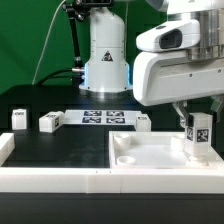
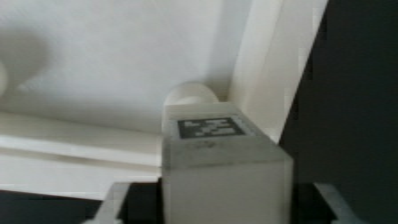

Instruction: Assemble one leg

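My gripper [image 1: 197,122] is shut on a leg [image 1: 198,136], a small white post with a black-and-white tag, and holds it upright over the right end of the wide white square panel [image 1: 150,152]. I cannot tell whether its lower end touches the panel. In the wrist view the leg [image 2: 222,165] runs between my fingers [image 2: 121,205], with its rounded far end by the panel's raised edge [image 2: 267,70]. My gripper [image 2: 222,208] closes on its near end. Three more legs [image 1: 18,120], [image 1: 48,122], [image 1: 142,122] lie on the black table.
The marker board [image 1: 105,117] lies flat at the middle back of the table. The robot's base [image 1: 105,60] stands behind it. A white rim [image 1: 50,180] runs along the table's front edge, with a short white wall [image 1: 5,148] at the exterior view's left.
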`<state>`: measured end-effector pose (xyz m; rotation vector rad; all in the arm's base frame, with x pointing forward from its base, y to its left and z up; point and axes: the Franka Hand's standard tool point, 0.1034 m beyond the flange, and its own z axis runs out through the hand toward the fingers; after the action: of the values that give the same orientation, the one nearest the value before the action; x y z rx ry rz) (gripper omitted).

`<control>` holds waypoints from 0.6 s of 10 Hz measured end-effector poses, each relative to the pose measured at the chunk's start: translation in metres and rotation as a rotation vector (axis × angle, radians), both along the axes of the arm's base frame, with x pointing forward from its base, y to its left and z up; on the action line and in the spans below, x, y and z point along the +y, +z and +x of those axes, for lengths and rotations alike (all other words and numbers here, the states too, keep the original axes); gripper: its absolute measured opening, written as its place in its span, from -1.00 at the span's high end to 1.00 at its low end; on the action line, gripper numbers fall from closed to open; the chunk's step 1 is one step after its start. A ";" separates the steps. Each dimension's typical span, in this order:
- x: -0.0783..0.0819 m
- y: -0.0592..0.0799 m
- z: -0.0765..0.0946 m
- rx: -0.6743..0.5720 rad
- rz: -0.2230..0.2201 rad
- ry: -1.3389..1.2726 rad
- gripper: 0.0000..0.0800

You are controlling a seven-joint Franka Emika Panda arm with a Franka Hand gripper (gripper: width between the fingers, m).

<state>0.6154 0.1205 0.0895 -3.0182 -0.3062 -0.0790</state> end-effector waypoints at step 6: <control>-0.002 -0.001 0.003 0.054 0.046 -0.569 0.25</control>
<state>0.6185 0.1189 0.0886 -2.9509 0.5547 -0.0471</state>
